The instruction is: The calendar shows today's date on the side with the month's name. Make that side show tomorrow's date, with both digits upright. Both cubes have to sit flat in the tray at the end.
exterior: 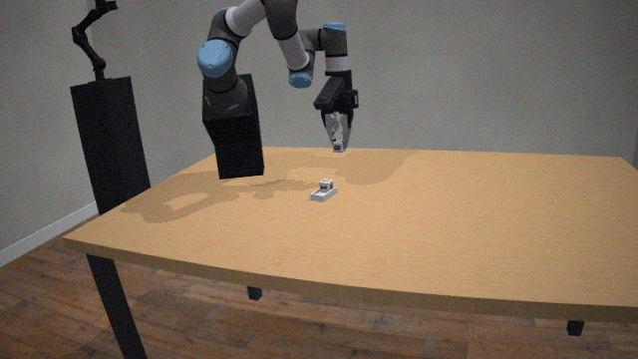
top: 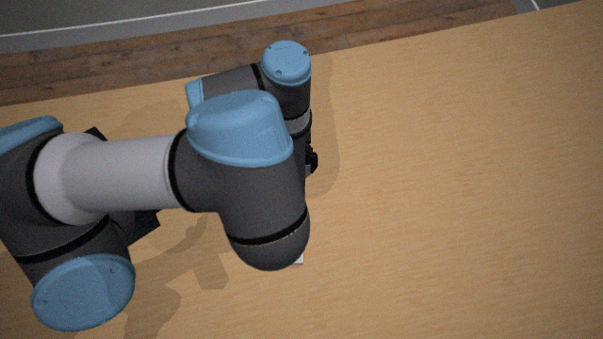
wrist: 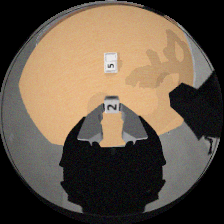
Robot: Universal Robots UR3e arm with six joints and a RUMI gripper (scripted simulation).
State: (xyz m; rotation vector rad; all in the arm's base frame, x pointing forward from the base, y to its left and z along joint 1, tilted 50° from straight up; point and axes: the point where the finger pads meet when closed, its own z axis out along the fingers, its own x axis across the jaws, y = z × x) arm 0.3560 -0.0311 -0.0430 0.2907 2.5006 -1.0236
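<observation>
My gripper (wrist: 111, 104) is shut on a small white cube (wrist: 112, 106) whose visible face shows a 2, and holds it well above the table. It also shows in the exterior view (exterior: 339, 146) at the fingertips, far behind the tray. The white tray (exterior: 324, 193) sits on the table with the other cube (exterior: 326, 184) in it. In the wrist view that cube (wrist: 110, 64) shows a 5 on top and lies ahead of my fingers. In the top view the arm hides the gripper and all but a corner of the tray (top: 299, 260).
The arm's black base block (exterior: 233, 127) stands at the table's back left. A black stand with a camera arm (exterior: 111, 135) stands beside the table on the left. The table's front edge runs across the exterior view.
</observation>
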